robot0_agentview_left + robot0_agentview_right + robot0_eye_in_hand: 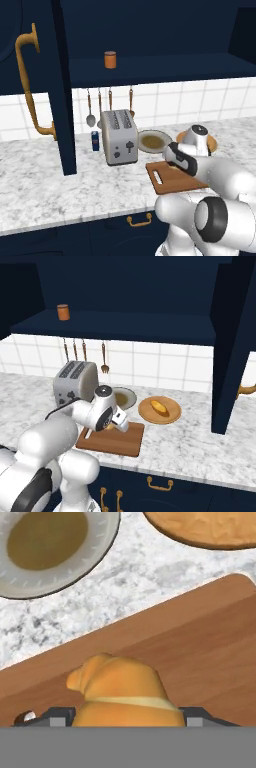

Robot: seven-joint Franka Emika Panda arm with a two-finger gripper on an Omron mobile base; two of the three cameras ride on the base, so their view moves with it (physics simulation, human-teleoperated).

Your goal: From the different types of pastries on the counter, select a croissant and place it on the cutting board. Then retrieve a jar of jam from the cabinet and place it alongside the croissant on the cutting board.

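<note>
gripper: i see my gripper low over the cutting board, its dark finger tips standing on either side of the croissant and pinching it between them.
croissant: the croissant sits in the gripper directly over the board's wood; i cannot tell whether it touches the surface. in the right base view a sliver of it shows under the hand.
cutting board: the cutting board lies flat on the table near the front edge, its slot handle toward the toaster side; in the right base view it lies in front of the bowl.
jar of jam: the jar of jam stands upright on the shelf of the cabinet, well apart from the board; in the right base view it is at the shelf's left end.
cabinet door: the door hangs open, with its brass handle facing me.
other items: the toaster stands behind the board's left end, a blue can just beside it. a grey bowl sits beyond the board, and an orange plate carries the bread roll.
</note>
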